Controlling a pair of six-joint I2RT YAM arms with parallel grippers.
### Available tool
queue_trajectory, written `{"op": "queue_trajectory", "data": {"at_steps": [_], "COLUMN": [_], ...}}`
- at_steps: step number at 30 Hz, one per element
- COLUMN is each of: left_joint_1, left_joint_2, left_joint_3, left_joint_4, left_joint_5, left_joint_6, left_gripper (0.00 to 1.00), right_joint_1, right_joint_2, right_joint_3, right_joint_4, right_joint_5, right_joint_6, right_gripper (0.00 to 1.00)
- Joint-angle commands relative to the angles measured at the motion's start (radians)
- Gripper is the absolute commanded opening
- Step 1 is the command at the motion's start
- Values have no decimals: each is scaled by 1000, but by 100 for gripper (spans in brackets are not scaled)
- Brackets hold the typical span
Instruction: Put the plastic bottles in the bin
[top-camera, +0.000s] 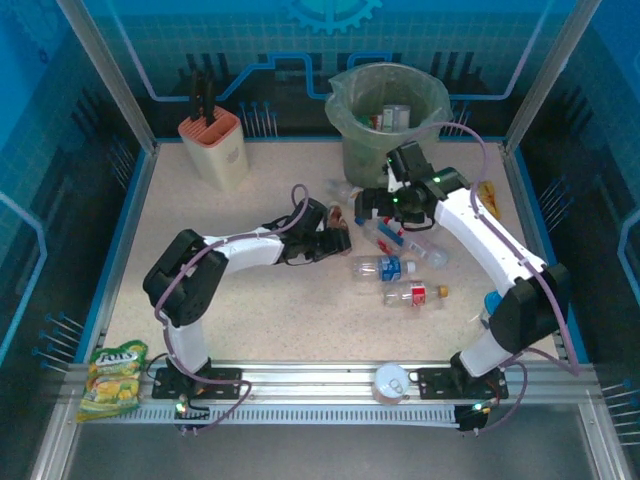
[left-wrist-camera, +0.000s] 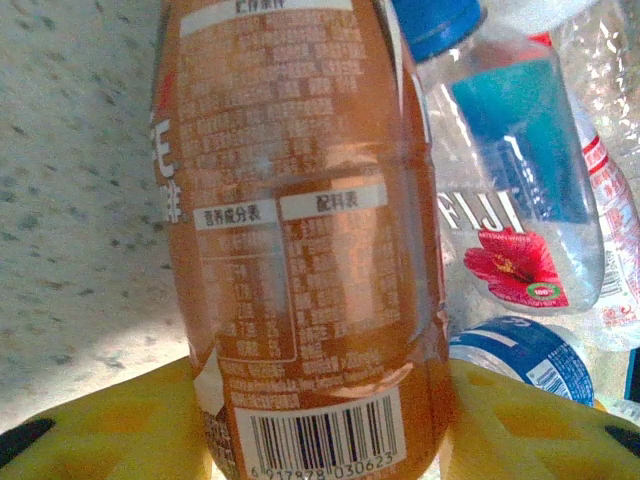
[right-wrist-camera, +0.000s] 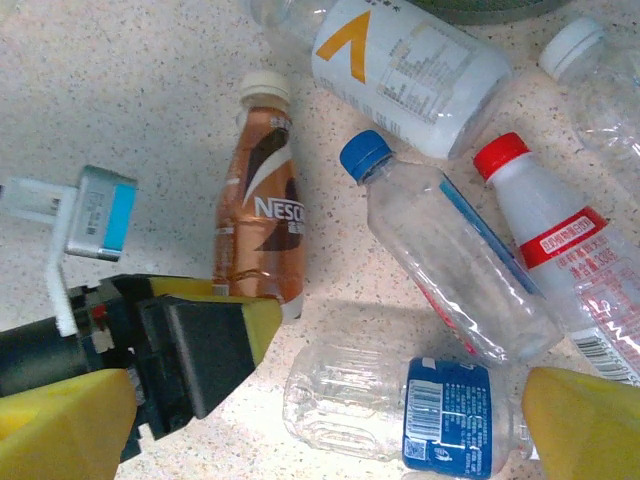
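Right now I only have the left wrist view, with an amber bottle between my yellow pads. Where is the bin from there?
Observer: In the top view, the bin stands farther out than the left claw and to its right.
Operator: Anything in it?
Observer: Yes, a few bottles lie inside the liner.
Operator: And the right claw?
Observer: The right claw is open above a blue-labelled clear bottle, which lies just beside your amber bottle.
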Motion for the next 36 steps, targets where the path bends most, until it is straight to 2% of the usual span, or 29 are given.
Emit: {"op": "queue_trajectory", "data": {"at_steps": [1,6,9,12,19,26,34,36], "left_joint_1": [12,22,34,47,70,83,83,83], "left_joint_2": [-63,-117,-150,-188,-293,-350,-354,-360], "left_joint_3": [-30,-69,-101,-135,-199,-222,-214,-218], "left_joint_4": [8,9,12,14,43,77,82,80], "left_joint_5": [-21,-27,-30,-36,3,187,293,302], "left_joint_6": [25,37,43,55,178,360,384,383], "left_gripper": [45,41,38,35,34,34,34,34], "right_joint_1": [8,-16,-25,-29,-21,-22,-32,-39], "right_joint_2": [23,-15,-29,13,40,132,161,176], "right_joint_3": [58,-74,-154,-131,-191,-162,-160,-150], "right_joint_4": [-78,178,290,240,380,423,511,527], "right_joint_5": [-4,-221,-276,-233,-373,-561,-545,-542], "right_joint_6": [-49,14,77,141,191,212,239,245], "right_gripper": [100,100,100,100,100,100,91,85]}}
